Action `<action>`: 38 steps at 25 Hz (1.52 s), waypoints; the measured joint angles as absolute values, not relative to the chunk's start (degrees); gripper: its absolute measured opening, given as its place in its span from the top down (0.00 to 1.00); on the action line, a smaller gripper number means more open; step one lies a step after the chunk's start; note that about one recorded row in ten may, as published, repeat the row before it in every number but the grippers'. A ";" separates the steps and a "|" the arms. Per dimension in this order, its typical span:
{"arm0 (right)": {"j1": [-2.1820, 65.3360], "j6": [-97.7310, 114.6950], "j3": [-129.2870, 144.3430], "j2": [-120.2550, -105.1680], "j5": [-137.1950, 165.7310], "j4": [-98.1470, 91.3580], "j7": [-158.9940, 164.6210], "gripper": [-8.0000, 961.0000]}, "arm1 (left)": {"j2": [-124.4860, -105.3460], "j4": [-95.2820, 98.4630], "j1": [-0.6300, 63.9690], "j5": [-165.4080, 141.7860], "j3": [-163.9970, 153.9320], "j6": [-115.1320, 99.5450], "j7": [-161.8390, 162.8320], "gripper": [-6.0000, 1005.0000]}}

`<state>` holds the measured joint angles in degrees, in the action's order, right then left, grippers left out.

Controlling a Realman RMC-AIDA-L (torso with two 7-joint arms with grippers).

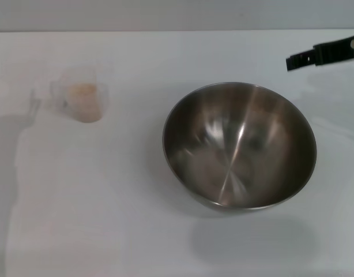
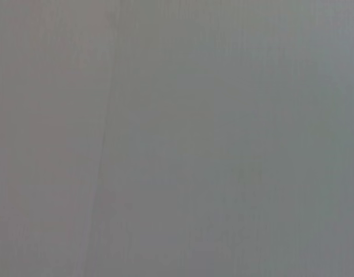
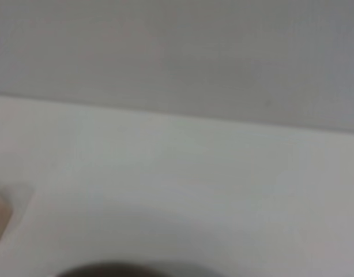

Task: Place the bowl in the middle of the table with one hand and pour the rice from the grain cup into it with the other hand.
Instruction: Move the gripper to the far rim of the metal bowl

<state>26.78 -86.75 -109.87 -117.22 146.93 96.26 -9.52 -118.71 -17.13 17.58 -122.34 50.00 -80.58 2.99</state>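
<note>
A: What is seen nearest the front edge of the desk [image 1: 108,231]?

B: A plain white, flat, unmarked surface is seen there. Slightly farther in, right of the middle, the bowl [image 1: 239,145] is set upright: large, round, brushed stainless steel, its shiny grey inside streaked with reflections. Nothing is contained in it.

A: And the grain cup?

B: The grain cup [image 1: 82,99] is placed farther back, toward the left edge, well apart from the bowl. It is small, of clear plastic, and is filled with the rice [image 1: 85,95], a pale beige granular mass. Its handle cannot be made out, and no writing or brand can be read on anything.

A: Where are the arms?

B: The right tool [image 1: 307,56] is held above the far right corner, beyond the bowl, as a black, flat-sided bar; nothing is grasped, but whether it is released or clenched cannot be told. The left tool is not seen in any view.
</note>
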 joint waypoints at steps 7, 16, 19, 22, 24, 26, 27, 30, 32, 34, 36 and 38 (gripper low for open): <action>29.11 -90.30 -112.22 -116.99 146.81 91.77 -11.62 0.23 | -118.68 -17.14 17.58 -122.35 50.21 -80.97 2.99 0.14; 32.18 -91.12 -113.57 -116.35 146.92 84.78 -13.64 0.23 | -118.56 -17.14 17.58 -122.42 50.19 -81.96 2.99 0.14; 33.31 -90.91 -113.60 -116.20 147.16 82.11 -14.36 0.23 | -118.56 -17.14 17.54 -122.44 50.18 -82.47 2.99 0.14; 34.44 -90.54 -113.62 -116.11 147.18 79.27 -15.12 0.23 | -118.57 -17.14 17.57 -122.45 50.18 -82.51 2.99 0.14; 35.13 -89.96 -113.63 -116.07 147.19 77.23 -15.77 0.23 | -118.60 -17.14 17.57 -122.52 50.18 -82.52 2.99 0.14; 35.76 -89.19 -113.63 -116.01 147.21 74.97 -16.37 0.23 | -118.64 -17.14 17.58 -122.61 50.11 -82.53 2.99 0.14; 36.12 -88.76 -113.58 -115.95 147.21 73.71 -16.66 0.23 | -118.67 -17.14 17.58 -122.64 50.07 -82.53 2.99 0.14; 37.77 -87.39 -113.20 -115.72 147.23 68.78 -17.89 0.23 | -118.72 -17.14 17.58 -122.69 50.01 -82.53 2.99 0.14; 38.20 -87.17 -113.04 -115.71 147.24 67.87 -18.10 0.23 | -118.73 -17.14 17.58 -122.71 50.00 -82.53 2.99 0.14; 38.82 -86.85 -112.66 -115.67 147.31 66.81 -18.30 0.24 | -118.74 -17.14 17.58 -122.71 50.00 -82.53 2.99 0.14; 39.08 -86.76 -112.71 -115.61 147.33 66.51 -18.35 0.27 | -118.74 -17.14 17.52 -122.71 50.00 -82.53 2.99 0.14; 39.29 -86.76 -112.76 -115.53 147.63 66.51 -18.47 0.34 | -118.74 -17.14 17.47 -122.70 50.00 -82.53 2.99 0.14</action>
